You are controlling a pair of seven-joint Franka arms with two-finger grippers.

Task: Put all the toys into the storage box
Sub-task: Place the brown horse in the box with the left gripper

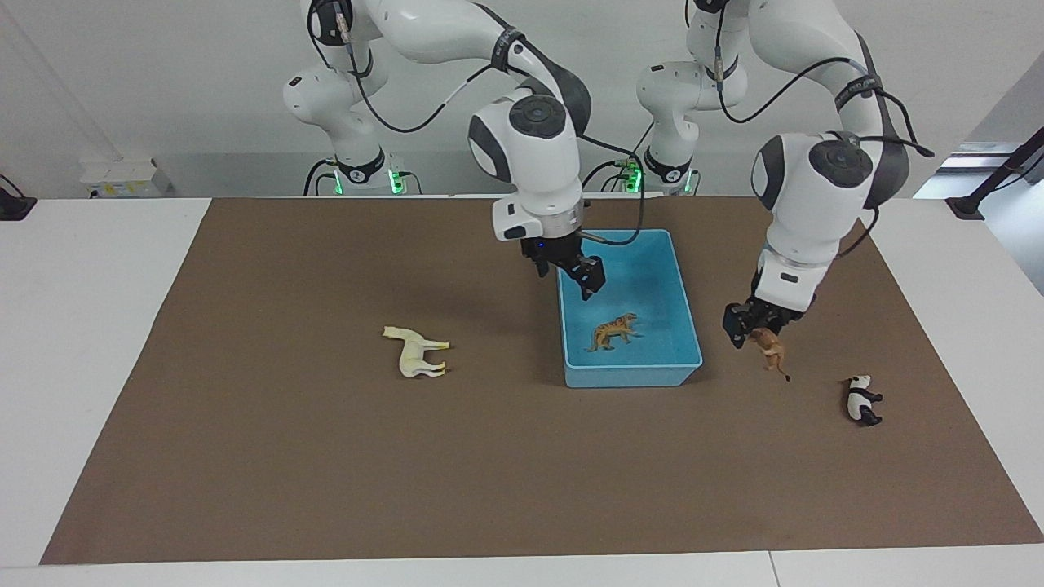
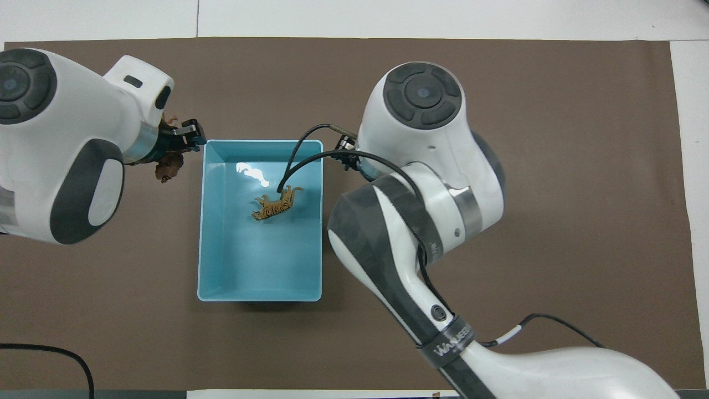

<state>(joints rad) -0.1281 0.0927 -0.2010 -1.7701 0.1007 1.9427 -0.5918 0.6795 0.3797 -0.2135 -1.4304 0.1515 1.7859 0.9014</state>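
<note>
The light blue storage box (image 1: 632,377) stands on the brown mat, also in the overhead view (image 2: 249,266). The orange striped tiger (image 1: 613,330) lies inside it (image 2: 275,204). My right gripper (image 1: 567,273) is open and empty over the box's edge toward the right arm's end; its own wrist hides it in the overhead view. My left gripper (image 1: 754,326) is shut on the brown lion (image 1: 771,350) and holds it high over the mat beside the box (image 2: 169,166). The cream-white horse (image 1: 418,352) lies on its side toward the right arm's end. The panda (image 1: 861,399) lies toward the left arm's end.
The brown mat (image 1: 326,473) covers most of the white table. In the overhead view the arms hide the horse and the panda. A black cable (image 2: 293,158) loops over the box from the right arm's wrist.
</note>
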